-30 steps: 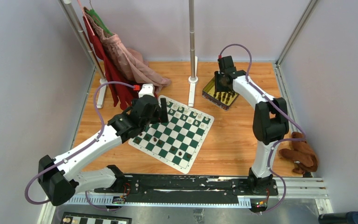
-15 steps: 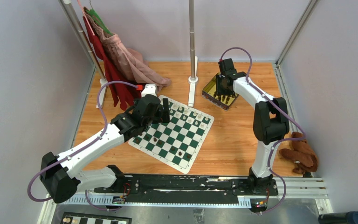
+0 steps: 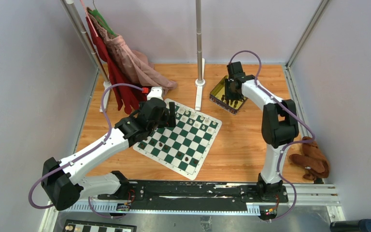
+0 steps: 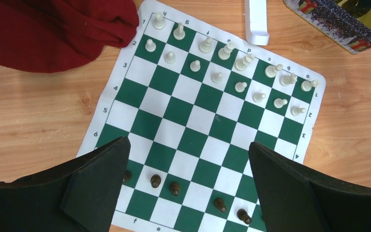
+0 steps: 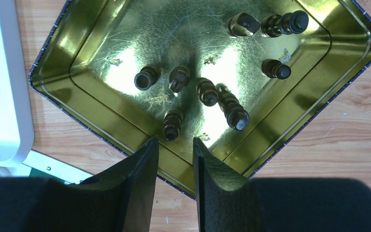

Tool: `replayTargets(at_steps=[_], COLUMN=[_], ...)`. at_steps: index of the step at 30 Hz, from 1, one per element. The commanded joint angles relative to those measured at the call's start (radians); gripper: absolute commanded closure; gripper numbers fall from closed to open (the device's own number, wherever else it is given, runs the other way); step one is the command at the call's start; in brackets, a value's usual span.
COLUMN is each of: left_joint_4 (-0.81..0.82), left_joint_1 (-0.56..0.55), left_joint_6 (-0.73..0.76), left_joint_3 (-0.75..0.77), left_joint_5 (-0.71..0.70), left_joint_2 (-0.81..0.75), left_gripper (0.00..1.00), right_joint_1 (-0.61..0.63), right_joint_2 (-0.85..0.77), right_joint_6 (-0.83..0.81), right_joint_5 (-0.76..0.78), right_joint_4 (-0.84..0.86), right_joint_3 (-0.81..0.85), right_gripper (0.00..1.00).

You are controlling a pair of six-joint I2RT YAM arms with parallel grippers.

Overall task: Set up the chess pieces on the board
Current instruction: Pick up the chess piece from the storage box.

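The green-and-white board (image 3: pixel 183 140) lies cornerwise at the left-centre of the wooden table (image 3: pixel 241 140), one corner pointing near. Upright white pieces (image 4: pixel 229 48) fill two rows along its far-right edge, and a few dark pawns (image 4: pixel 174 188) stand along the near-left edge. The left gripper (image 4: pixel 187 143) hangs over the board with jaws spread wide and empty, while the right gripper (image 5: pixel 175 141), jaws narrowly apart and holding nothing, hovers over more dark pieces (image 5: pixel 207 92) in a gold tin (image 5: pixel 77 58) at far right.
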Motion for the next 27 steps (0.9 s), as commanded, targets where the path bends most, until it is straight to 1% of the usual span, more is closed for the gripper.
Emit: replayTargets(at_steps=[1, 20, 27], left_joint_4=[0.018, 0.033, 0.040], left_joint_1=[0.001, 0.011, 0.024], left_joint_6=[0.027, 0.076, 0.086], left_joint_3=[-0.006, 0.001, 0.000], left_joint_5=[-0.006, 0.009, 0.023], left_joint_2=[0.002, 0.033, 0.044], left_gripper=[0.00, 0.00, 0.00], right_joint_1=[-0.022, -0.026, -0.026], right_joint_2=[0.028, 0.089, 0.102], right_joint_6=[0.016, 0.027, 0.030], right_joint_5=[-0.014, -0.035, -0.039], right_joint_4=[-0.024, -0.024, -0.024], right_joint_3=[0.013, 0.070, 0.077], right_gripper=[0.64, 0.64, 0.66])
